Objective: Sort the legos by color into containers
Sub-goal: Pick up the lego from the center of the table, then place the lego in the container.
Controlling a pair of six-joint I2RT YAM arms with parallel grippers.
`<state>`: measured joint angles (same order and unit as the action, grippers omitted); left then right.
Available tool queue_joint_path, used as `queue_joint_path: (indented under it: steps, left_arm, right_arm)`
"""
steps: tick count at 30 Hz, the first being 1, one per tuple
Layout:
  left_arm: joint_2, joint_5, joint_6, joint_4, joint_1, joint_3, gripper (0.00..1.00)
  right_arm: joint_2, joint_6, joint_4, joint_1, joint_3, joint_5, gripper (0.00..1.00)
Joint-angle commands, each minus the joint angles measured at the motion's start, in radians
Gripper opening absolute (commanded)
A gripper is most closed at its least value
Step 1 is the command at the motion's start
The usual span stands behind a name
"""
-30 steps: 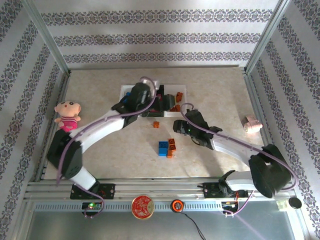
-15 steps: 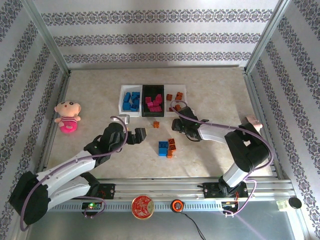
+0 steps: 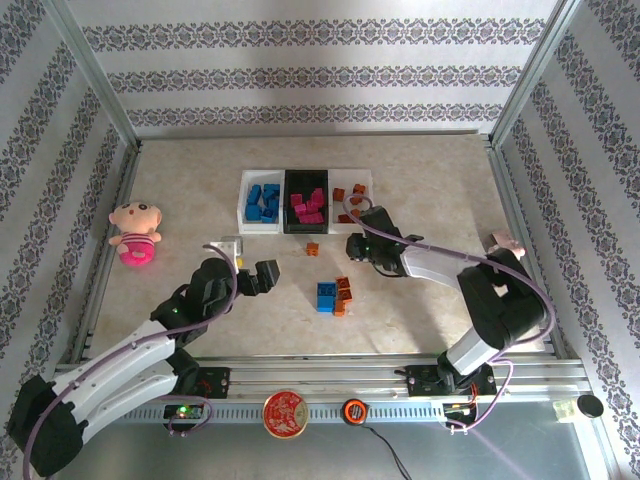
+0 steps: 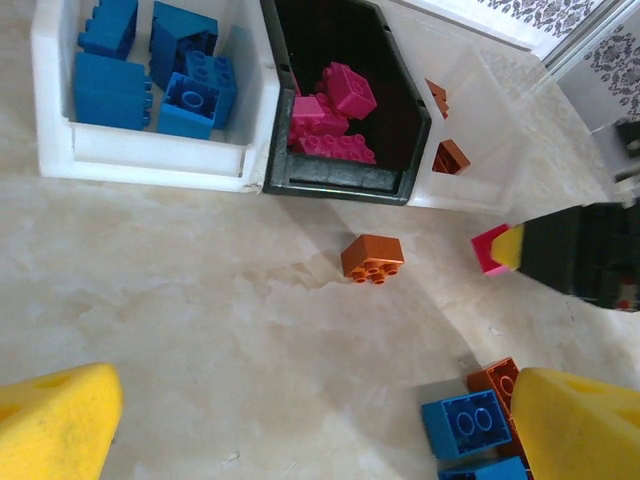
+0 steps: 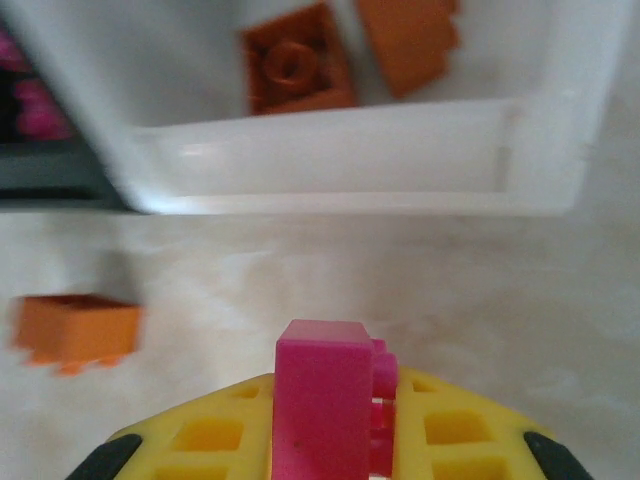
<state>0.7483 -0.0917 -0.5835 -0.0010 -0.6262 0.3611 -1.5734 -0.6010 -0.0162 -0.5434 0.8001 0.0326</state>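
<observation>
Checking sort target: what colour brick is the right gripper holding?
Magenta-pink brick; right wrist view shows it best.

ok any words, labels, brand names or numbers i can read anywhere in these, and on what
No text reads clearly in any view.
Red round disc on the front rail: gold marking, too small to read.
Round black-and-orange object beside it: no legible label.
Blue lego studs: any moulded lettering is too blurred to read.
Wallpaper: ornament only, no letters.

Joined containers point(image 3: 260, 228) sitting upper centre, holding blue, pink, orange legos point(image 3: 308, 206); loose legos point(image 3: 326, 296) lying mid-frame; pink lego point(image 5: 325, 400) being gripped.
</observation>
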Motion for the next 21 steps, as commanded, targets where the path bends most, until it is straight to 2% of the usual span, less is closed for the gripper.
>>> queue_joint_path:
  steps: [1,5,13,17,20,21]
  left_arm:
    - [-0.04,-0.034,0.017,-0.061,0.006,-0.023,1.0]
    - [-0.056,-0.022,0.014,-0.058,0.005,-0.038,1.0]
    - [-0.069,-0.002,0.015,-0.103,0.008,-0.019,1.0]
    - [-0.085,0.012,0.012,-0.113,0.007,-0.019,1.0]
    - [-0.09,0.018,0.008,-0.119,0.008,-0.021,1.0]
    - [-0.091,0.021,0.01,-0.121,0.008,-0.021,1.0]
  right_arm:
    - [0.071,0.078,-0.037,-0.055,0.087,0.079,0.18]
    - [-0.012,0.095,-0.056,-0.092,0.241,0.093,0.18]
    - [-0.314,0.081,-0.072,-0.081,0.573,0.046,0.19]
    - [-0.413,0.046,-0.08,-0.063,0.681,0.028,0.22]
    - [-0.453,0.043,-0.089,-0.059,0.747,0.042,0.29]
    - [-0.457,0.047,-0.092,-0.059,0.762,0.043,0.38]
